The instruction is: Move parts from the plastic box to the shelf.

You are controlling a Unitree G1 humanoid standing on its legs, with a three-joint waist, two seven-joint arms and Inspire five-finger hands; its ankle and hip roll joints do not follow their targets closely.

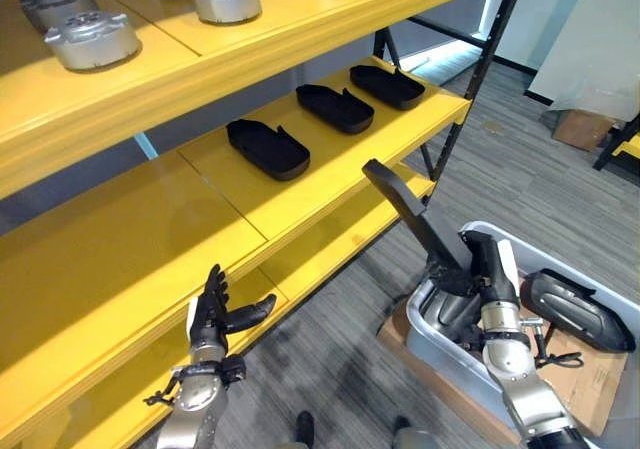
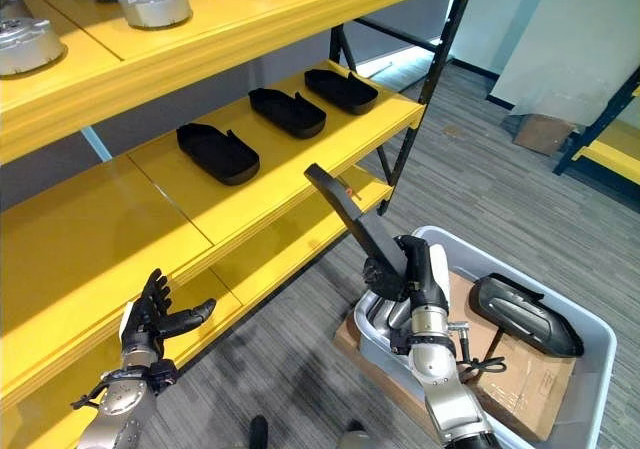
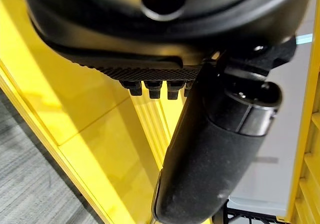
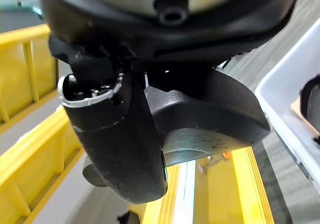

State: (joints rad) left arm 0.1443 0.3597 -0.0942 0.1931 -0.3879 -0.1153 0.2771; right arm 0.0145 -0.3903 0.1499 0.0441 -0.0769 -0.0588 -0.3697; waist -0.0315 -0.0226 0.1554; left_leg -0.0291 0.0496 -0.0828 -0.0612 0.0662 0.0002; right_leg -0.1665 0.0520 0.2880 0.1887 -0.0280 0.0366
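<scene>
In the left eye view, the left hand (image 1: 212,319) hovers with straight, spread fingers by the yellow shelf (image 1: 120,259). The right hand (image 1: 487,269) grips a long black part (image 1: 410,214), tilted up above the plastic box (image 1: 600,299) on grey carpet (image 1: 520,169). The right wrist view shows the thumb (image 4: 120,134) curled round that part.

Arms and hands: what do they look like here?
Both forearms are silver-grey metal with dark bands at the wrist. The left hand and right hand are dark, with black fingers and a white cover along one side. Thin black cables loop by each wrist.
</scene>
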